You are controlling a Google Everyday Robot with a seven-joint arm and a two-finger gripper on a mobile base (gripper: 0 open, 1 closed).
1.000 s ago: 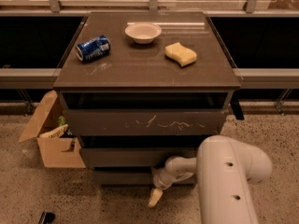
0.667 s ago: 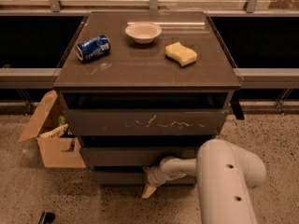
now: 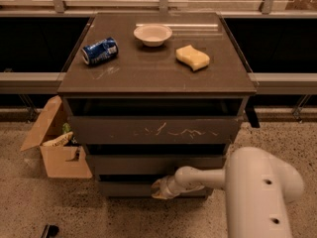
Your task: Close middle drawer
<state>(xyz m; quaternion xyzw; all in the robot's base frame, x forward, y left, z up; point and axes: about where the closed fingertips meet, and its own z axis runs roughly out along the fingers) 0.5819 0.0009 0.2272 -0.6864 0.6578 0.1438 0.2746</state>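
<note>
The gripper (image 3: 161, 188) is coming up from near the floor since a second ago and is now sitting low against the cabinet front, level with the bottom drawer (image 3: 124, 188). It is partly spread and closing. The middle drawer (image 3: 148, 163) is lying just above it, its long front running left to right and standing out a little, so I am judging it still open. I am reckoning on rising, then pushing straight in. Beyond, the scratched drawer (image 3: 124, 130) is jutting out, and the bench (image 3: 148, 73) is carrying a can (image 3: 99, 51), a sponge (image 3: 192, 57) and a bowl (image 3: 152, 34).
</note>
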